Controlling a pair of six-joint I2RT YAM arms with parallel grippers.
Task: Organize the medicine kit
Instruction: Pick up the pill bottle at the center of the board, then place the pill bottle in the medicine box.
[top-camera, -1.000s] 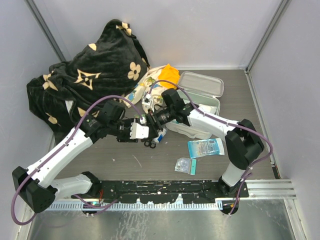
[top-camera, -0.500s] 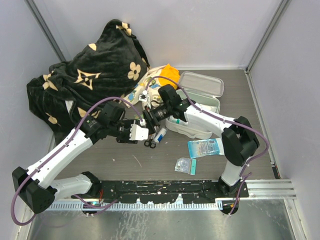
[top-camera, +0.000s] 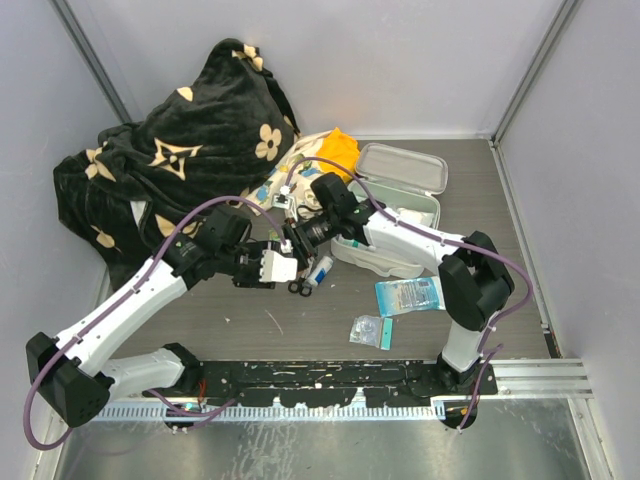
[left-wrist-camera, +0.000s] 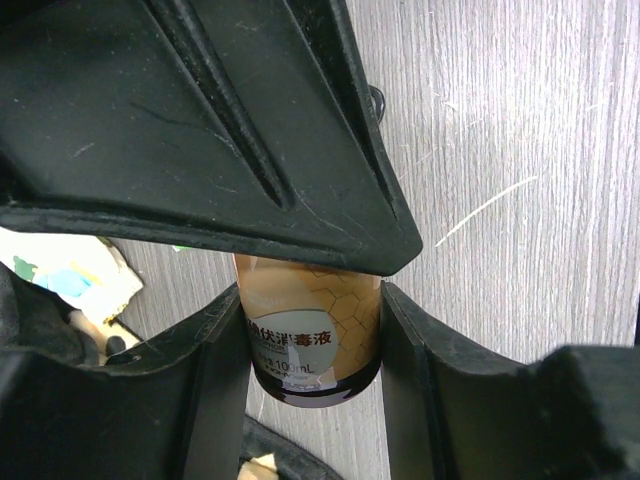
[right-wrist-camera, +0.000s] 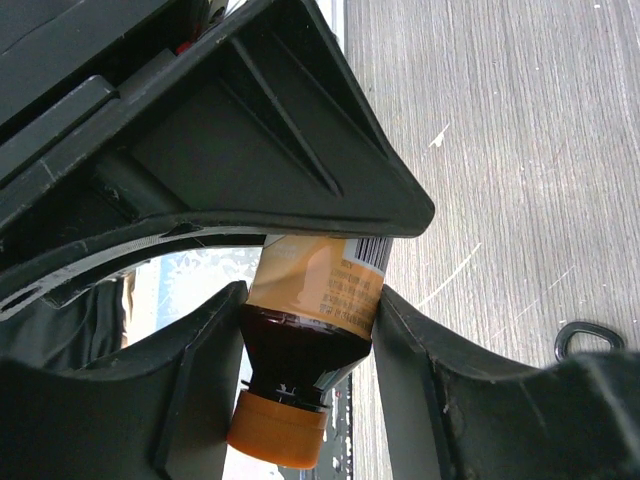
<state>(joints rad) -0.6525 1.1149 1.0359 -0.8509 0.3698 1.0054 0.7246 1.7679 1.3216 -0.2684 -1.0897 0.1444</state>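
Medicine kit (top-camera: 400, 170): stood open at the far right of the table (top-camera: 480, 190), lid tipped back. Clamped together on a brown bottle (right-wrist-camera: 298, 350), probably one and the same, just left of it: left gripper (left-wrist-camera: 310, 300) and right gripper (right-wrist-camera: 310, 295). Lay outside, not yet packed: tube (top-camera: 320, 270), scissors (top-camera: 298, 287), blue sachet (top-camera: 410, 295), small packet (top-camera: 367, 330). Judged far from finished.

Bottle (left-wrist-camera: 312, 340), far end out of sight

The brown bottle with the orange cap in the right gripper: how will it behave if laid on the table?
The brown bottle looks round, so lying down it would probably roll. Its dark filling suggests some weight for its size. The glossy label may slip in the right gripper.
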